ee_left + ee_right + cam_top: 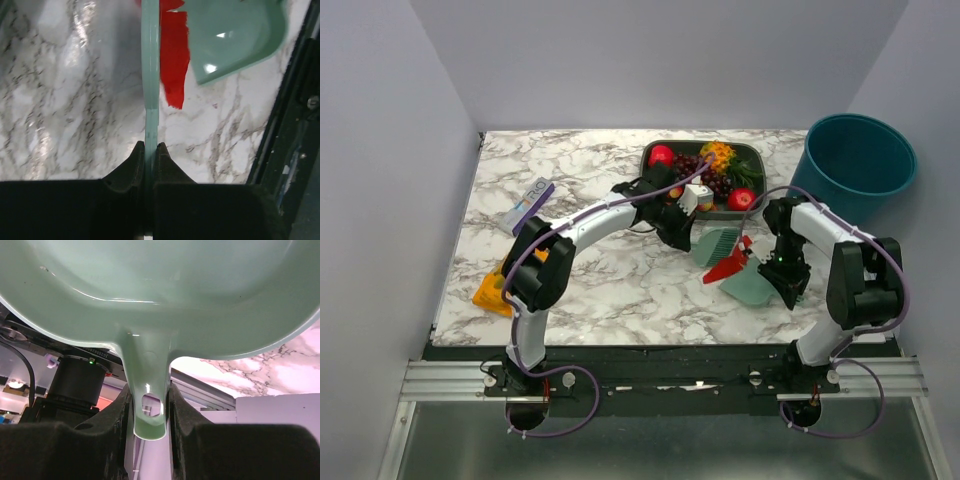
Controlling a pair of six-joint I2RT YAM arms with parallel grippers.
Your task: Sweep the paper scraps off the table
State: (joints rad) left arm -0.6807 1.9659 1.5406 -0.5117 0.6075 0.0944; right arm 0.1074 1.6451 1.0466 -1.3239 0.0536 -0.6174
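Note:
My left gripper (pixel 682 228) is shut on the handle of a mint-green brush (pixel 716 245), seen edge-on in the left wrist view (pixel 150 75). A red paper scrap (pixel 728 265) lies on the marble table (pixel 610 280) between the brush and a mint-green dustpan (pixel 752 286). In the left wrist view the scrap (pixel 174 60) touches the dustpan's lip (pixel 235 35). My right gripper (pixel 786 282) is shut on the dustpan's handle (pixel 147 390), and the pan (pixel 160 285) fills its view. No blue or white scraps show.
A teal bin (pixel 860 165) stands off the table's far right corner. A dark tray of fruit (pixel 750 155) sits at the back centre. An orange snack bag (pixel 495 290) and a purple-white box (pixel 528 205) lie at the left. The table's black front edge (pixel 660 352) runs near the arm bases.

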